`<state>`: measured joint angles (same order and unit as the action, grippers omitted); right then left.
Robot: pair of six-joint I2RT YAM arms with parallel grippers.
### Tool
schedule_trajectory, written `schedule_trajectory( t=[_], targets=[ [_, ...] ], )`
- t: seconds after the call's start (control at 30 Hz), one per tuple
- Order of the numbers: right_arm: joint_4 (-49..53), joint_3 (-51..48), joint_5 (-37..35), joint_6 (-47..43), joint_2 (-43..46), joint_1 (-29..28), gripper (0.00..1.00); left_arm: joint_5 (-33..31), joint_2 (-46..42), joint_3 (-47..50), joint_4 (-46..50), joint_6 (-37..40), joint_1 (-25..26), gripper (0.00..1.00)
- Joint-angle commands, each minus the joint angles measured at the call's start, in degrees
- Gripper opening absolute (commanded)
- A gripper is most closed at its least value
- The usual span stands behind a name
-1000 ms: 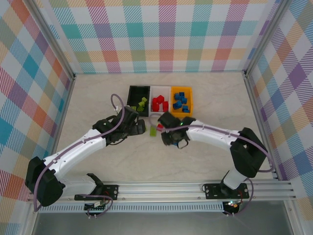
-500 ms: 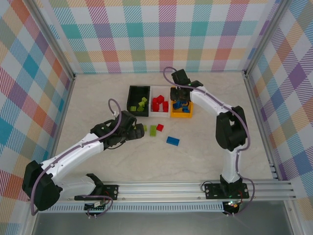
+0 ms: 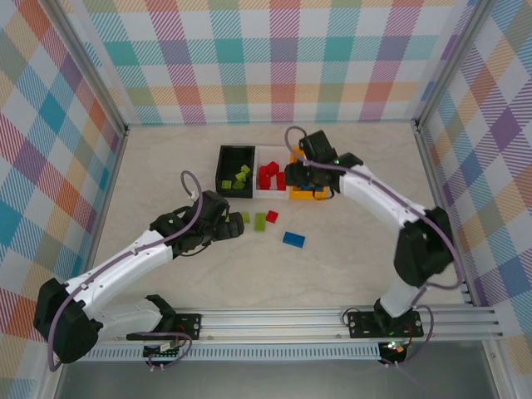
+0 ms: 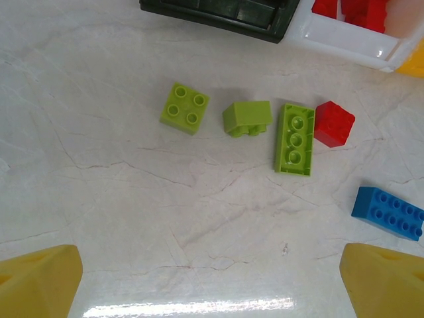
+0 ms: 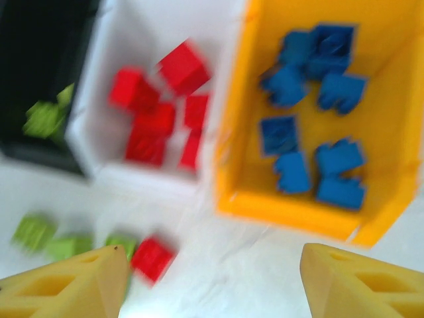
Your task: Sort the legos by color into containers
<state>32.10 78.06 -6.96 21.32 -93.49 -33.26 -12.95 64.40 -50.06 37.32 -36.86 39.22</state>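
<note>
At the bench's (image 4: 132,218) twelve o'clock, the right end effector (image 5: 212,288) gapes empty above the orange bin (image 5: 232,142) of blue legos (image 5: 291,172), while the left end effector (image 4: 212,285), likewise open, hovers over five loose legos (image 4: 295,138), poised to pick.

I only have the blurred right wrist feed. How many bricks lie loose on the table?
Observer: Five, by the left wrist view: a square lime brick, a tipped lime brick, a long lime brick, a red brick and a long blue brick.
Operator: And the left gripper?
Observer: The left gripper hangs open above the table near them, holding nothing.
Operator: How full is the black bin?
Observer: From the top view, the black bin has its green bricks bunched toward the near right corner.
</note>
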Motion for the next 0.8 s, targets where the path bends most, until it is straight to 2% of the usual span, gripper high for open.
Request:
schedule_trajectory(
  t=[0.0,0.17,0.33,0.57,0.67,0.77],
  targets=[
    [-0.36,-7.94,7.21,-1.35,2.64,-3.55,0.70,-0.15,-0.64,-0.65,-0.04,0.03,-0.64,1.00],
    [-3.83,-14.90,8.04,-1.73,-0.62,-6.30,0.71,0.18,0.36,-0.65,-0.40,0.35,-0.81,1.00],
    [-7.31,-15.03,5.83,-2.14,-5.03,-6.34,0.71,0.35,1.12,-0.23,-0.32,0.16,-0.86,1.00],
    [-5.25,-16.18,7.18,-3.01,-7.76,-7.12,0.69,0.15,1.20,0.72,-0.38,-0.03,-0.90,1.00],
    [-3.71,-17.94,8.63,-2.84,-7.58,-9.49,0.68,0.42,1.58,0.94,-1.07,-0.05,-0.99,1.00],
    [-1.95,-19.28,7.00,-1.70,-7.45,-12.31,0.64,0.81,2.34,0.75,-1.63,0.04,-1.12,1.00]
  ],
)
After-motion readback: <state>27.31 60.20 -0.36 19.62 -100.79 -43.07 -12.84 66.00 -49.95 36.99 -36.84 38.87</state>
